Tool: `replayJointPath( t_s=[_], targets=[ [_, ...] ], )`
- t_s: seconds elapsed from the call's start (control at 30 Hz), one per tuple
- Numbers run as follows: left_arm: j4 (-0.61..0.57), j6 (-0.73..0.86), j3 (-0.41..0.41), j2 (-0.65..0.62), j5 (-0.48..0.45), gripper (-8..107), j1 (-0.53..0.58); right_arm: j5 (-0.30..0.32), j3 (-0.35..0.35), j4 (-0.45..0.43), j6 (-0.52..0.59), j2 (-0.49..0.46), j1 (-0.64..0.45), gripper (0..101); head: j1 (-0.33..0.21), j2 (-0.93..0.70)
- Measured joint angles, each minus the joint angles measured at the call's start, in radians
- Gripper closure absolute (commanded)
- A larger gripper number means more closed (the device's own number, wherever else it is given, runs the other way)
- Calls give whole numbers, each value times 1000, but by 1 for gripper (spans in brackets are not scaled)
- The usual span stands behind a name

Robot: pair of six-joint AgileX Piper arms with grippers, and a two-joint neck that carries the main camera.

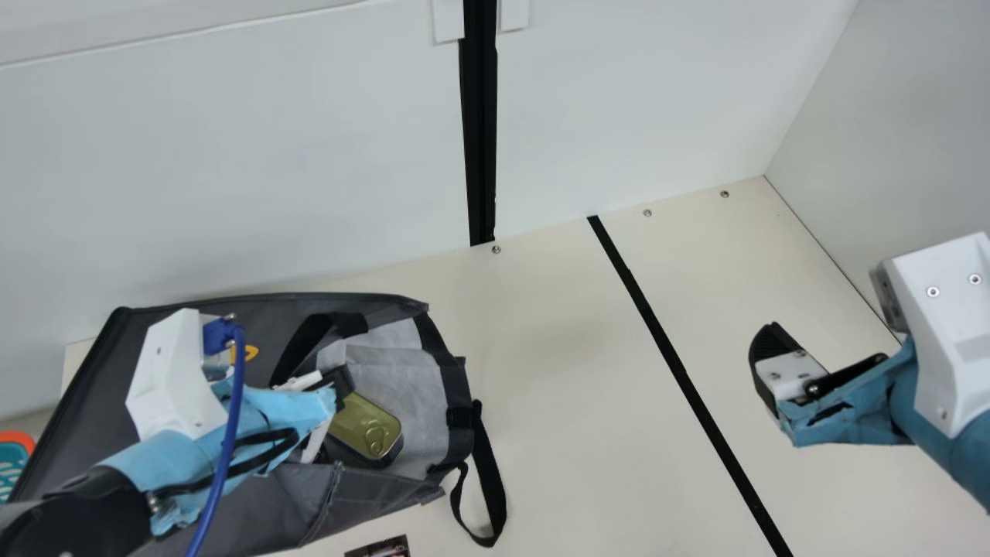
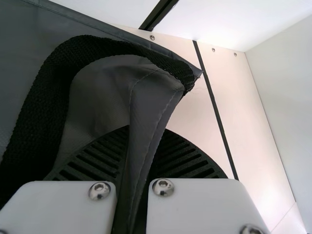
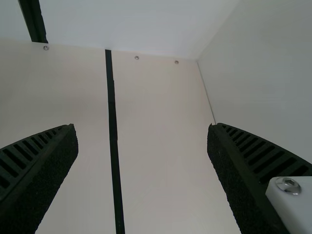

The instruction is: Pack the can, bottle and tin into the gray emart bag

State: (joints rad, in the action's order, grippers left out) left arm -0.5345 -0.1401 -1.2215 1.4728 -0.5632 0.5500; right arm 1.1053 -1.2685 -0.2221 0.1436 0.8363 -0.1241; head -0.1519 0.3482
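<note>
I can't read any words, numbers or signs from here. The gray bag that I see in the main view bears a yellow mark, but my left arm covers part of it, and what shows is too little to make out.

In the main view, we see a printed item cut off at seven o'clock and a teal thing at eight; the left gripper hides part of the tin, toward seven.
</note>
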Motion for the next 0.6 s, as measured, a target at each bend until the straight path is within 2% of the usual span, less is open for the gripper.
replayJointPath(
  t_s=[0.2,0.6],
  targets=[
    [0,0,0,0,0,89,0,49,-28,-39,-30,11,19,10,0,0],
    [0,0,0,0,0,89,0,110,-57,-98,-61,16,52,10,0,-2]
  ],
)
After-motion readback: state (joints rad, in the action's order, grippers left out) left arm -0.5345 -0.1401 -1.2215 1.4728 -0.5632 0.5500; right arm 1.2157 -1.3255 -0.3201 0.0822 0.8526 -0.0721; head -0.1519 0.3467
